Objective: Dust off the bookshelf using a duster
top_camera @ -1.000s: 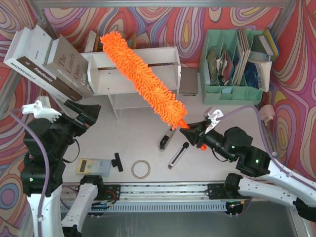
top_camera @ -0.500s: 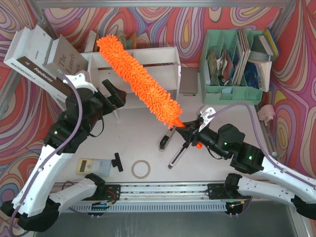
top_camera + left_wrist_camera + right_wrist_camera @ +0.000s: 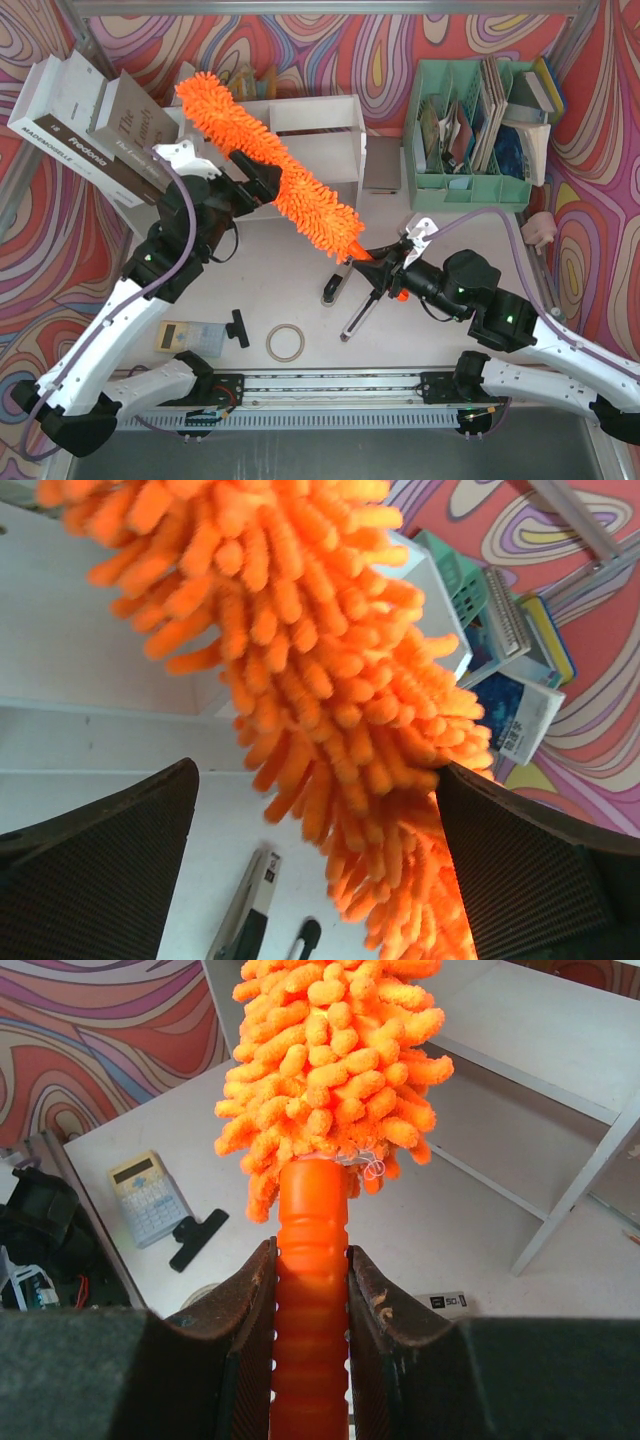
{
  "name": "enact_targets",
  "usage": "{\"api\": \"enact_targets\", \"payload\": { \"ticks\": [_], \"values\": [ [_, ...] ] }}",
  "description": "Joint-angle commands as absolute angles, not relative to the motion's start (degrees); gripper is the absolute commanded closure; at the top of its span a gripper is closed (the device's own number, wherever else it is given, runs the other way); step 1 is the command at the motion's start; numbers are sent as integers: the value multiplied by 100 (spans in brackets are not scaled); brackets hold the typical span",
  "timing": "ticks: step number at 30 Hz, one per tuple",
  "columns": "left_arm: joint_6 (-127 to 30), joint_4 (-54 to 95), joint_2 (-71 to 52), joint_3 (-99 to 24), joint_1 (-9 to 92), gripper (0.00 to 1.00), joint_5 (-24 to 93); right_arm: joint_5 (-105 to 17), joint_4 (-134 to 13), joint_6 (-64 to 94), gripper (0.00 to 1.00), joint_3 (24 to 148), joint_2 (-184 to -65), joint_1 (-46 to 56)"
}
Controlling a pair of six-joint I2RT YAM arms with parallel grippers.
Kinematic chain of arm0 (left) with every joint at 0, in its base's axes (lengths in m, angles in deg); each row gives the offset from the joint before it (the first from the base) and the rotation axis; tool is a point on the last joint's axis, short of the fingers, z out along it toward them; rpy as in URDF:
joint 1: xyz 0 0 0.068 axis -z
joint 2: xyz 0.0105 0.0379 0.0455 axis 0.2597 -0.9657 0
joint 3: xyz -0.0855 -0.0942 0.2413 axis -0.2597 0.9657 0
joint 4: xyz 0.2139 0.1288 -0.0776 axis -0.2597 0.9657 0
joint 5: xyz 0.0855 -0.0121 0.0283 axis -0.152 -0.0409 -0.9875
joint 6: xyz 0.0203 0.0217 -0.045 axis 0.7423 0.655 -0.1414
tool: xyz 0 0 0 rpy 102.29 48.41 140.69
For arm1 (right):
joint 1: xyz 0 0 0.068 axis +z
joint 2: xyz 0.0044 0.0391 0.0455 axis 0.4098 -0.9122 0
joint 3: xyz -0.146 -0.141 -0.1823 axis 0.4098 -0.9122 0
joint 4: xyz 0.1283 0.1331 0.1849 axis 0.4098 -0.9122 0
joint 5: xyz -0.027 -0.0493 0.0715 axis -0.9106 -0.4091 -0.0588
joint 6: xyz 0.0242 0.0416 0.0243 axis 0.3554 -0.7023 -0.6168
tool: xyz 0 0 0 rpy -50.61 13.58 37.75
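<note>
The orange fluffy duster (image 3: pixel 270 175) lies slantwise across the front of the white bookshelf (image 3: pixel 320 115), its tip up at the shelf's left end. My right gripper (image 3: pixel 385 268) is shut on the duster's ribbed orange handle (image 3: pixel 312 1260), just below the fluff (image 3: pixel 330 1060). My left gripper (image 3: pixel 262 185) stands open astride the middle of the fluffy head (image 3: pixel 330 680). Its right finger (image 3: pixel 520 870) touches the fluff, while its left finger (image 3: pixel 100 870) stands apart from it. The shelf's white boards (image 3: pixel 100 630) show behind the fluff.
Large books (image 3: pixel 90 120) lean at the shelf's left. A mint green organiser (image 3: pixel 475 120) stands at the back right. On the table in front lie a calculator (image 3: pixel 185 335), a black clip (image 3: pixel 238 328), a tape ring (image 3: pixel 285 343), a stapler-like tool (image 3: pixel 335 285) and a black pen (image 3: pixel 360 315).
My left arm has swung in from the near left and brought its open jaws around the duster's head. The duster's tip has shifted left along the shelf. The right gripper keeps its hold.
</note>
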State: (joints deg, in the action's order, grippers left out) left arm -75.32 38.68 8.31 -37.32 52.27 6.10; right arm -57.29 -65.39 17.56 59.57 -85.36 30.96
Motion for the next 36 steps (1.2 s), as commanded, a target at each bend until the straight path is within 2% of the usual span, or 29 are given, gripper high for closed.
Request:
{"api": "enact_targets", "payload": {
  "ticks": [1,7,11,13,18,26,34,36],
  "values": [
    [-7602,3101,706,-3668,5276,11,806,-5329,-6033,1861,100,6178,-8404,3122],
    [-7656,3025,508,-3774,5393,28,899,-5186,-6072,1916,100,6153,-8360,3122],
    [-7610,2967,508,-3797,5716,45,575,-5324,-6139,1915,100,6128,-8258,3125],
    [-7461,2976,518,-3822,6200,55,41,-5515,-6212,1907,100,6125,-8198,3125],
    [-7174,2762,510,-3731,7488,76,-2320,-6086,-6442,1843,100,6108,-7998,3121],
    [-7337,2089,478,-3411,8671,99,-4761,-6634,-6764,1641,72,6096,-7764,3122],
    [-7826,2264,536,-3422,9213,100,-6042,-7045,-7000,1542,50,6187,-7628,3127],
    [-8160,2531,672,-3388,9270,100,-6211,-7150,-7008,1535,40,6191,-7580,3122]
  ]
}}
